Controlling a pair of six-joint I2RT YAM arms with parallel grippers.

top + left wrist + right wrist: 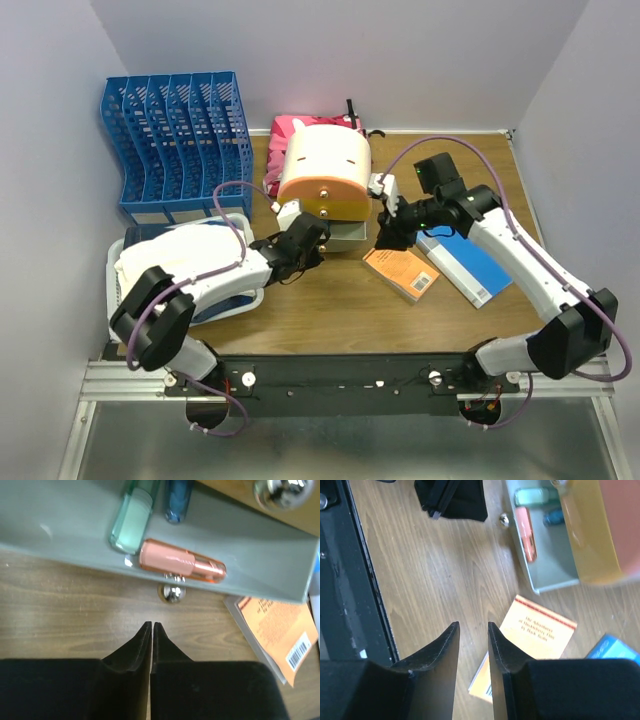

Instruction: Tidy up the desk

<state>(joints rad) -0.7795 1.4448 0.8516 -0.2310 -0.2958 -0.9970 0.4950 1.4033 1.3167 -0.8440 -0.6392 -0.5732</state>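
The brown wood-grain desk point(330, 310) holds an orange-and-cream drawer box point(325, 175) whose grey drawer point(240, 545) is pulled out. In the drawer lie a pink tube point(182, 566), a pale green tube point(131, 522) and a blue pen point(177, 500). My left gripper point(152, 625) is shut and empty, just in front of the drawer's silver knob point(171, 593). My right gripper point(472, 626) is open by a narrow gap and empty, above the desk at the left edge of an orange book point(535, 635). In the top view the left gripper point(318, 245) and right gripper point(385, 238) flank the drawer.
A blue file organizer point(175, 145) stands at the back left. A pink bag point(300, 130) lies behind the box. A blue book point(468, 262) lies right of the orange book point(402, 273). A white tray with cloth point(118, 262) sits under my left arm. A black rail point(350, 580) runs along the front.
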